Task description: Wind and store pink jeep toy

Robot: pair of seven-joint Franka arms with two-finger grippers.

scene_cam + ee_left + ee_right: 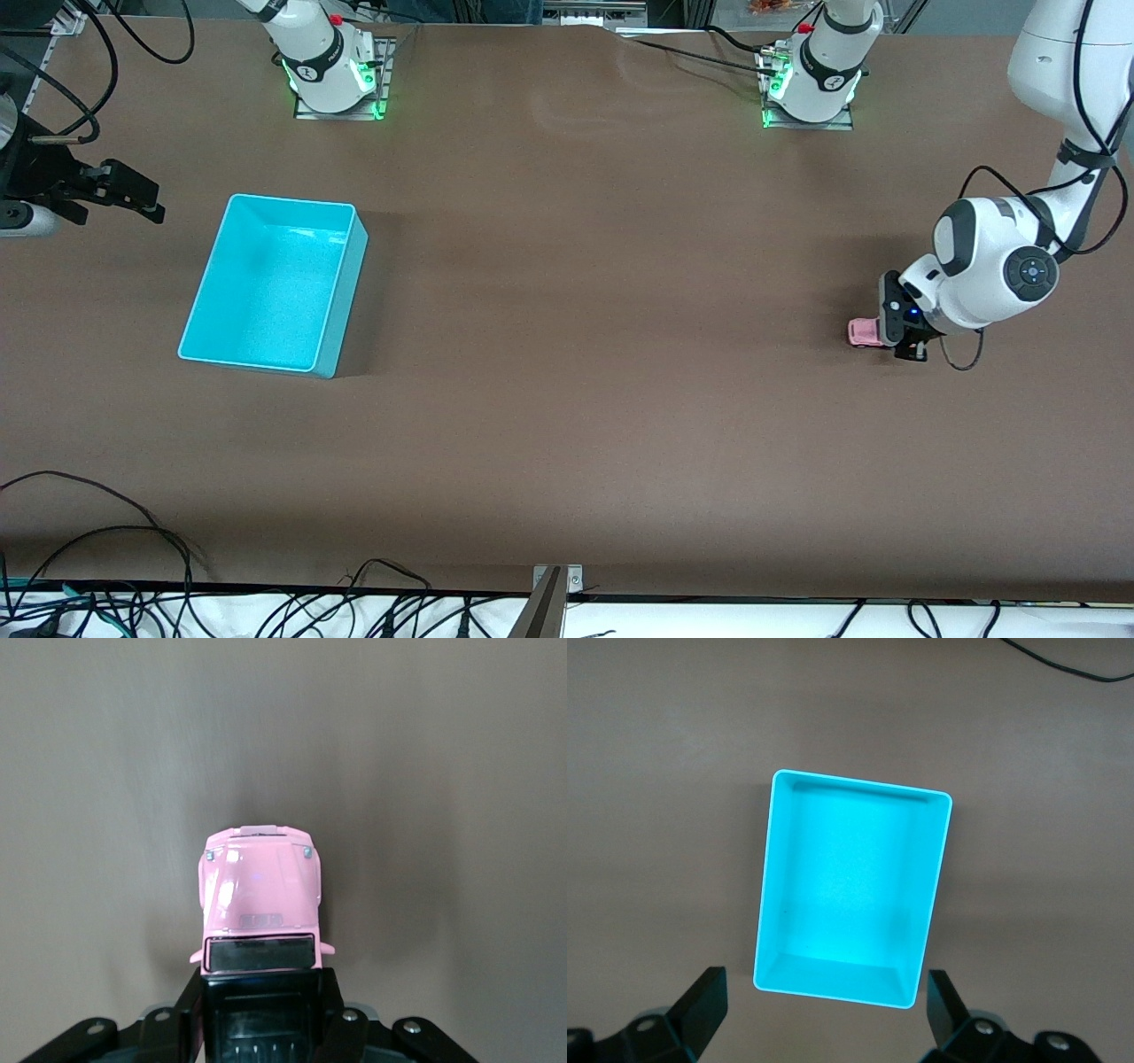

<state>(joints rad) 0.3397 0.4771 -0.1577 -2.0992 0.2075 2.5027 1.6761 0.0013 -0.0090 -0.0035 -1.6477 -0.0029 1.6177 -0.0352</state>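
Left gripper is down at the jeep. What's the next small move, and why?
Probably drag the pink jeep toy backward along the table to wind it: the left gripper already straddles its rear, wheels down. The cyan bin sits empty near the waiting, open right gripper.

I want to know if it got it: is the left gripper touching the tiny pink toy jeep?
Touching. The left wrist view shows the left gripper clamped around the tiny pink toy jeep's rear.

Left tool [897, 337] low at the table, fingers closed, right tool [133, 199] raised, fingers spread
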